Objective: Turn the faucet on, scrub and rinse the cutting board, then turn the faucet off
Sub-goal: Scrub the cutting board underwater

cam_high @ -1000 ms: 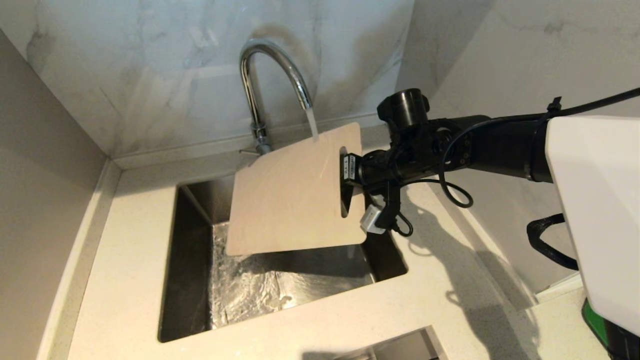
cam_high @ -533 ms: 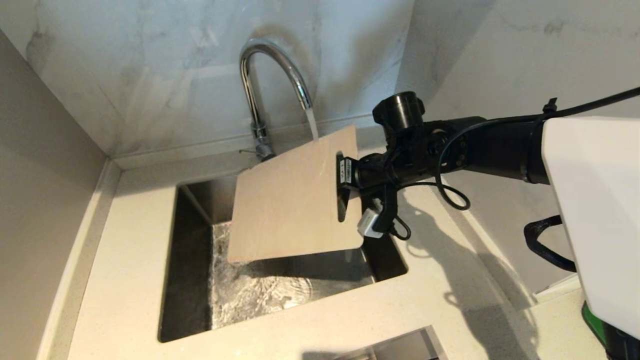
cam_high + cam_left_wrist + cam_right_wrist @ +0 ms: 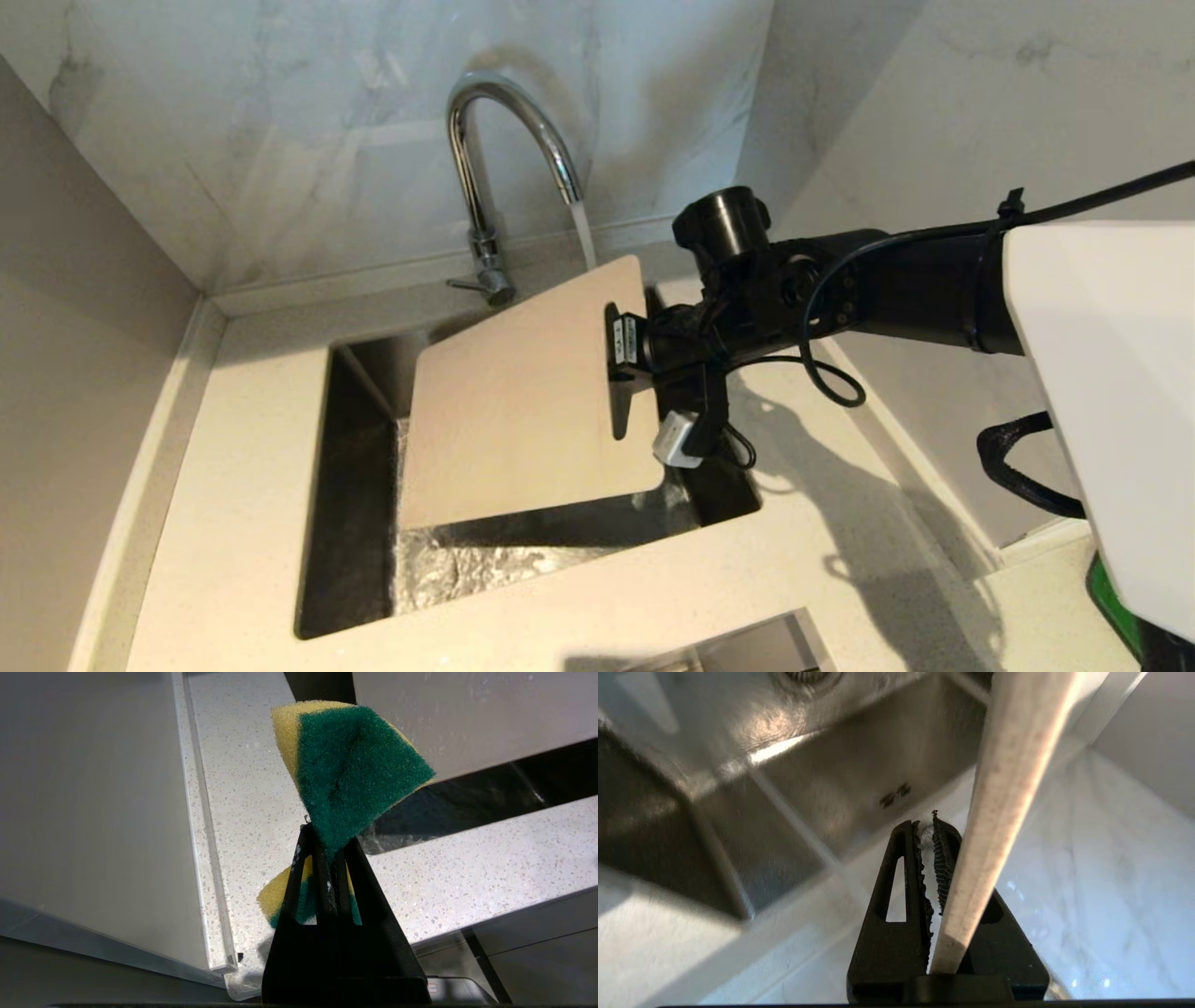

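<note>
We hold the cutting board (image 3: 513, 401) tilted over the sink (image 3: 345, 523) at centre frame, under running water.

The faucet (image 3: 509, 121) arches at upper centre, its stream landing near the board's upper right corner. Our right gripper (image 3: 624, 359), reaching in from the right, is clamped on the board's slotted short end. Our left gripper (image 3: 327, 849), seen only in its wrist view, is closed on a green-and-yellow sponge (image 3: 355, 760).
</note>
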`<state>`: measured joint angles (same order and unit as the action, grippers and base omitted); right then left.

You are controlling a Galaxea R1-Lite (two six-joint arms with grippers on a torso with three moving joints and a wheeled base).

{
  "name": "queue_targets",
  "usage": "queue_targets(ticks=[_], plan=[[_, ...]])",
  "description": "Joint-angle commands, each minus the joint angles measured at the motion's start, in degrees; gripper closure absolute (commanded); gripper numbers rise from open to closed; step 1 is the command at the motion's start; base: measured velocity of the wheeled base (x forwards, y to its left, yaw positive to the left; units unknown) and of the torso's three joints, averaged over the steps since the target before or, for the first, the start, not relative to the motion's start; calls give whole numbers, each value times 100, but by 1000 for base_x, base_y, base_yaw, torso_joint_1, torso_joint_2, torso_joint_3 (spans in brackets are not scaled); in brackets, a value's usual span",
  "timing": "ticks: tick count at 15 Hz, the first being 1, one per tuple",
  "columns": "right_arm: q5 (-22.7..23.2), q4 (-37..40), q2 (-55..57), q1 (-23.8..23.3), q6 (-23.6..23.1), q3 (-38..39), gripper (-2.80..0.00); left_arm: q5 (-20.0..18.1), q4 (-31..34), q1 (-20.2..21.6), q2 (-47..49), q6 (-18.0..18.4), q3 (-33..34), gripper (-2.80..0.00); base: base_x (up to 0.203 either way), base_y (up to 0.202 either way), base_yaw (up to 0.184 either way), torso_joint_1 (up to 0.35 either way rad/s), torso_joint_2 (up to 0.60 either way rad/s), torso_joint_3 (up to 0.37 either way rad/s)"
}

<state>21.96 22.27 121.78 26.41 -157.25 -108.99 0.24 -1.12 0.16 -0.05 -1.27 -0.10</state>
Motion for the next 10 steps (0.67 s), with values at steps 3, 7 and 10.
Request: queue_targets(ticks=[3,7,10], plan=[[88,-23,-457,9,-89,436,0,2,-5,2,-4,-5,1,0,0,0,0,0,0,0],[132,-68,-898,21,-89,979,0,2,-10,2,-4,-5,1,0,0,0,0,0,0,0],[130,-404,-1198,22,-89,1564,0,2,-2,2,-4,-7,1,0,0,0,0,0,0,0]])
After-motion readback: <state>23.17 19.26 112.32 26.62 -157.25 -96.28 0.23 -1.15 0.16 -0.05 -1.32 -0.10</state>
